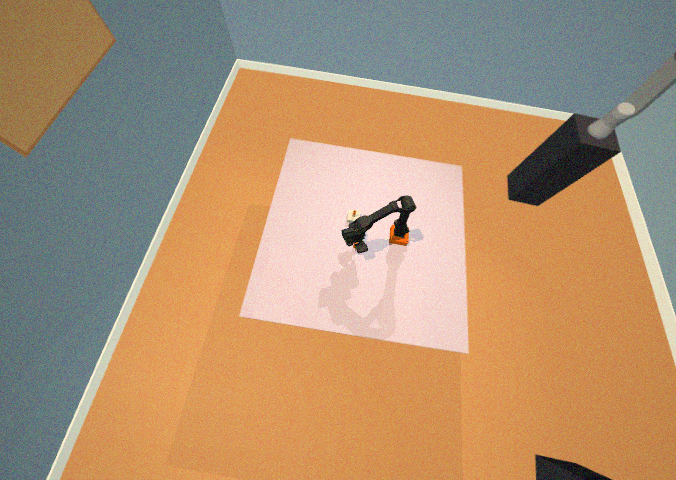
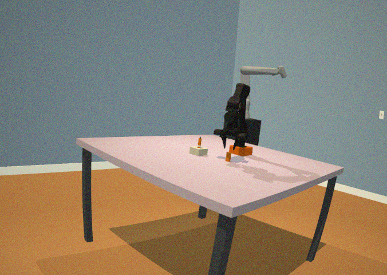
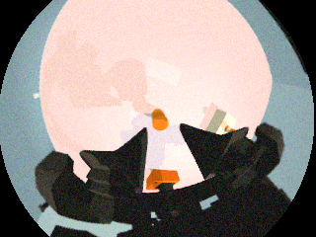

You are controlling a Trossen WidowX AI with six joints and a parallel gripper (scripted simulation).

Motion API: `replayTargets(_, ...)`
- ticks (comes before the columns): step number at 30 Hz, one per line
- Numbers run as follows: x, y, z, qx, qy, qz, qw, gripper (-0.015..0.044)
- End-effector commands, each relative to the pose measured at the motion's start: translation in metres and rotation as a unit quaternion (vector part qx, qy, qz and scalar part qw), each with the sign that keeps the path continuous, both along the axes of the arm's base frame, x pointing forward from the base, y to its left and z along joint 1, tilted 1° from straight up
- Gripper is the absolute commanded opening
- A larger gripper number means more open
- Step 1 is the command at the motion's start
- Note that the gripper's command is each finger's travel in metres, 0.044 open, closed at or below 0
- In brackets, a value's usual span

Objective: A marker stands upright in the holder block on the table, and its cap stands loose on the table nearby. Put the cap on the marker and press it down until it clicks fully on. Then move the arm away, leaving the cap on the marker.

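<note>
The orange cap [image 2: 228,156] [image 3: 158,120] stands upright on the pale pink table [image 2: 155,162], in front of the arm's orange base [image 2: 240,150]. The orange marker [image 2: 199,141] stands upright in the cream holder block [image 2: 198,150] [image 1: 352,215] [image 3: 217,120], to the left of the cap. My gripper [image 2: 228,144] [image 3: 163,127] [image 1: 353,242] points down and hangs a little above the cap. Its fingers are partly open. In the wrist view the cap shows in the gap between the two fingertips, lower down on the table. Nothing is held.
A grey camera arm [image 2: 260,70] on a dark post [image 2: 253,131] stands behind the table's far edge. The table's near edge [image 2: 174,191] runs in front of the holder block. A brown floor [image 2: 38,207] lies all around.
</note>
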State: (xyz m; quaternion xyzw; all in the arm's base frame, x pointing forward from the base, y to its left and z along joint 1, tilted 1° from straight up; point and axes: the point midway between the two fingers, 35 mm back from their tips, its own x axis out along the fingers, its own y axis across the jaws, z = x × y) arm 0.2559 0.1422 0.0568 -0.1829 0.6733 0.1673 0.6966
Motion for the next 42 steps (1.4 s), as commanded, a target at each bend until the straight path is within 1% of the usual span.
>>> replayTargets(1, -0.001, 0.001, -0.007, 0.001, 0.004, 0.001, 1.0, 0.0241)
replayTargets(32, 0.0, 0.0, -0.054, 0.001, 0.004, 0.001, 1.0, 0.0241)
replayTargets(36, 0.0, 0.001, -0.054, 0.001, 0.004, 0.001, 1.0, 0.0136)
replayTargets(42, 0.0, 0.001, -0.054, 0.001, 0.004, 0.001, 1.0, 0.0096)
